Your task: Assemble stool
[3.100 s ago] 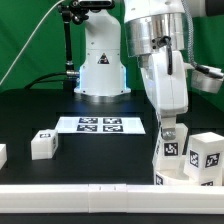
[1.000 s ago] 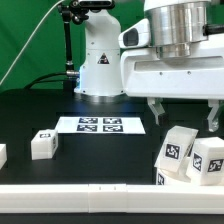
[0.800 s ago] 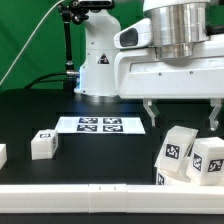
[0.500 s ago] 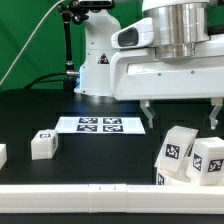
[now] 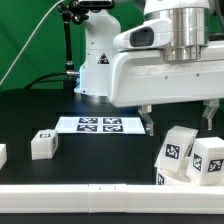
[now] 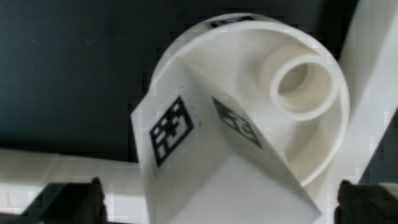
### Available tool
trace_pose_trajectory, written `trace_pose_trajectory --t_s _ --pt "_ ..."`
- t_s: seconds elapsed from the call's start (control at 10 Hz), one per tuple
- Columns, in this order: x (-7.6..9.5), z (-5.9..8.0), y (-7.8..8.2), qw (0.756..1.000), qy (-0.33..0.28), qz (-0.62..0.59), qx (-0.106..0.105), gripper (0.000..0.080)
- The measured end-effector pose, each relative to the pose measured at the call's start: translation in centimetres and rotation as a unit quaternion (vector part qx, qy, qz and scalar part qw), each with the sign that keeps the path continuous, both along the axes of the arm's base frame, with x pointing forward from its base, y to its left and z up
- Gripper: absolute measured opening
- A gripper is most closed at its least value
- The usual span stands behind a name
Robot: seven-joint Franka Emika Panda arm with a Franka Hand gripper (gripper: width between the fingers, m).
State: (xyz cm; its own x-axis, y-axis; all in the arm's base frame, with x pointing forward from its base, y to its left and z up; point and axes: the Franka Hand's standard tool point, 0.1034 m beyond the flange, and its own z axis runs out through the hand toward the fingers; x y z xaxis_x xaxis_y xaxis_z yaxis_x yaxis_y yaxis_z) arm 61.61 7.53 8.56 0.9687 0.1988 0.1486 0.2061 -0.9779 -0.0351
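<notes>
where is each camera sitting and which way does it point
Exterior view: off the arm, at the table's rail side, facing across the rail and marker board toward the arm's base; it shows the wrist and the open pincer.
Wrist view: on the wrist, looking down past the two fingertips at the seat.
Shared: the pincer and, very likely, the seat, tagged in both.
</notes>
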Motion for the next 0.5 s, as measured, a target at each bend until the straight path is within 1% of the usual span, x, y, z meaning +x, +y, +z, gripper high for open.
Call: trace_pose_trajectory --t_s 0.1,0.2,0.3,0.5 --pt "-0.04 -0.03 0.16 0.998 -0.002 0.056 -0.012 0.0649" --pt "-0.05 -0.06 0.1 0.996 -0.003 0.086 -0.019 0.0649" --pt "-0.12 -0.26 -0.27 0.99 -0.003 0.14 -0.031 0.0649" --pt "-0.21 -0.56 -0.82 0.982 -0.001 0.185 -0.044 0.0649"
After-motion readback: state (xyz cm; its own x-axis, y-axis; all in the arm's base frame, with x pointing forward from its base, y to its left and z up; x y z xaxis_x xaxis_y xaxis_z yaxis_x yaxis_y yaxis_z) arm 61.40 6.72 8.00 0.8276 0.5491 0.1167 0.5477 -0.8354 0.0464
